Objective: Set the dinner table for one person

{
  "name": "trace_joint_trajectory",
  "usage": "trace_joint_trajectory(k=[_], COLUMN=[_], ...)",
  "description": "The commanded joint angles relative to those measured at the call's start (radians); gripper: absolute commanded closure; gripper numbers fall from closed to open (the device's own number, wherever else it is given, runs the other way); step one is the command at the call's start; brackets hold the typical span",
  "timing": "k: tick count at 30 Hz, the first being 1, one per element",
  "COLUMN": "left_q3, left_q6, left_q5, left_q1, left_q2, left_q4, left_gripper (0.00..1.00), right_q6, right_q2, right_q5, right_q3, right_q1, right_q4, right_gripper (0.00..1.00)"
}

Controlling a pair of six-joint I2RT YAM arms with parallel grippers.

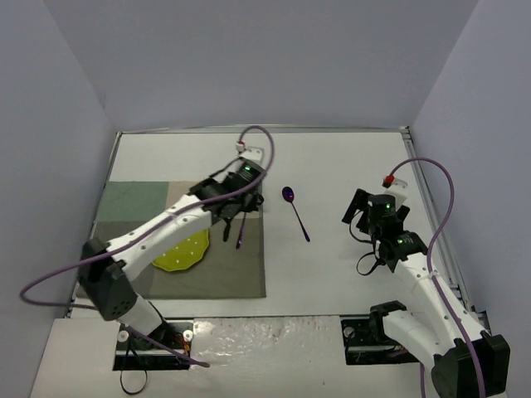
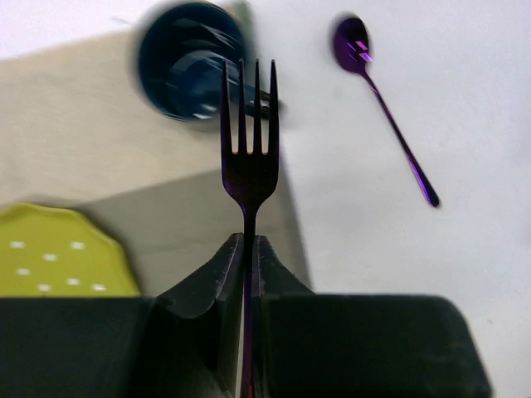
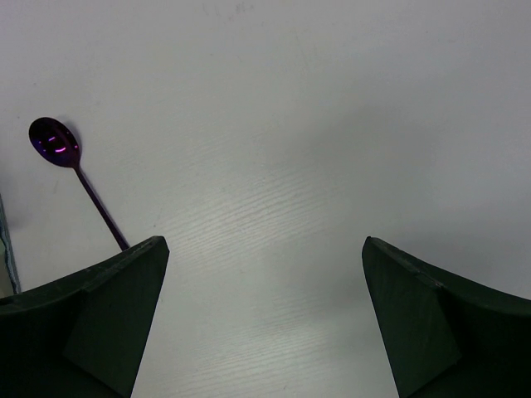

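Observation:
The white dinner table (image 1: pixel 332 166) carries a grey-green placemat (image 1: pixel 141 207) on its left side. A yellow-green dotted plate (image 1: pixel 181 251) lies on the mat. My left gripper (image 1: pixel 236 219) hovers over the mat's right part, shut on the handle of a purple fork (image 1: pixel 240 236). In the left wrist view the gripper (image 2: pixel 247 239) holds the fork (image 2: pixel 247 162) with its tines pointing away, over a dark blue cup (image 2: pixel 191 62). A purple spoon (image 1: pixel 295 213) lies on the bare table right of the mat. My right gripper (image 1: pixel 358 217) is open and empty, right of the spoon.
The cup is hidden under the left arm in the top view. The spoon also shows in the left wrist view (image 2: pixel 383 95) and in the right wrist view (image 3: pixel 73 166). The right gripper (image 3: pixel 264 245) hangs over bare tabletop. A metal rim (image 1: pixel 419 182) edges the table.

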Motion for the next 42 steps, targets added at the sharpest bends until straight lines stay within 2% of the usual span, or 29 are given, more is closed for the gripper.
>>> trace_joint_trajectory(k=[1,4,6,11,16,23,28,42], left_q3=[-0.154,-0.235,-0.244,-0.281,-0.385,-0.429,-0.498,-0.608], left_q6=[0.209,0.303,0.366,0.501,0.664,0.696,0.703,0.801], left_q5=[0.051,0.107,0.143,0.162,0.174,0.229,0.291,0.281], left_q1=[0.251,0.449,0.503,0.747,0.895,0.994,1.091,1.124], left_q2=[-0.174,-0.238,-0.247,-0.227,-0.184,-0.081,-0.098,-0.132], left_q4=[0.03,0.056,0.057,0.069,0.233,0.358,0.443,0.5], left_gripper=[1.0,1.0,1.0,1.0,1.0,1.0,1.0,1.0], right_q6=[-0.039,-0.051,-0.057,-0.065,-0.066,-0.066,-0.074,-0.088], right_q2=[-0.007,-0.005,-0.002,0.008,0.006,0.0,-0.006,-0.024], right_q5=[-0.077,-0.098,-0.104,-0.12,-0.115,-0.143,-0.13,-0.098], right_q3=[0.04,0.045,0.046,0.044,0.03,0.029,0.018,0.007], right_q1=[0.002,0.02,0.032,0.067,0.099,0.142,0.156,0.224], right_q4=[0.077,0.093,0.095,0.1,0.105,0.108,0.108,0.112], right_gripper=[0.0,0.0,0.0,0.0,0.0,0.0,0.0,0.0])
